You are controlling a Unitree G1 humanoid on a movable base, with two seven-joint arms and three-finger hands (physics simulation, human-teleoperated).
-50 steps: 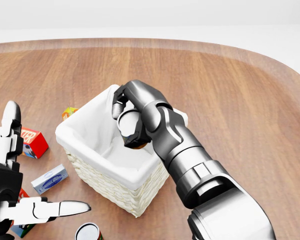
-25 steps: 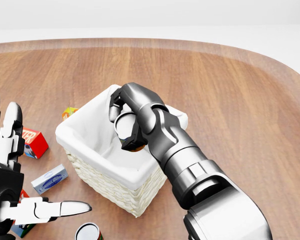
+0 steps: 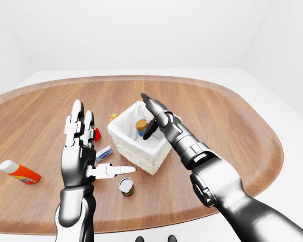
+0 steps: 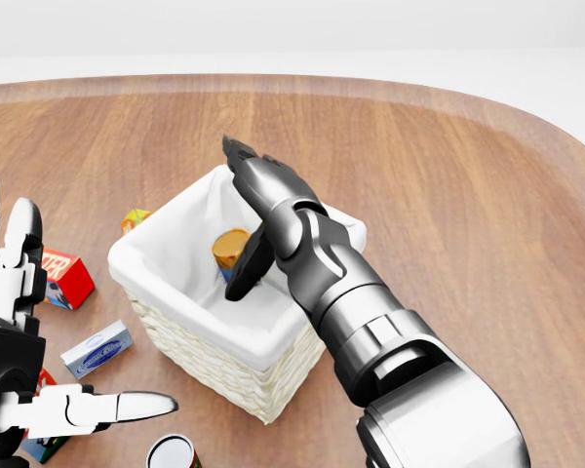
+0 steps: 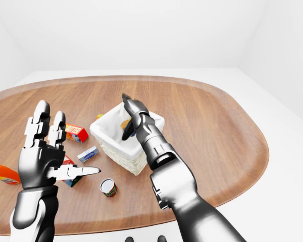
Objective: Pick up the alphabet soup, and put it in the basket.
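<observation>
The alphabet soup can (image 4: 231, 246) lies inside the white-lined wicker basket (image 4: 207, 357), its orange-yellow end showing, free of any fingers. My right hand (image 4: 232, 217) is open above the basket, fingers stretched up and the thumb (image 4: 244, 278) hanging beside the can. My left hand (image 3: 103, 138) is open and empty, held upright to the left of the basket in the left-eye view.
A red box (image 4: 66, 276), a small blue-and-white box (image 4: 97, 348) and an orange box (image 4: 135, 219) lie left of the basket. Another can (image 4: 171, 453) stands at the bottom. An orange bottle (image 3: 19, 171) lies far left on the wooden table (image 4: 448, 195).
My right hand has opened and let go of the can, which has dropped into the basket. The left hand has not moved.
</observation>
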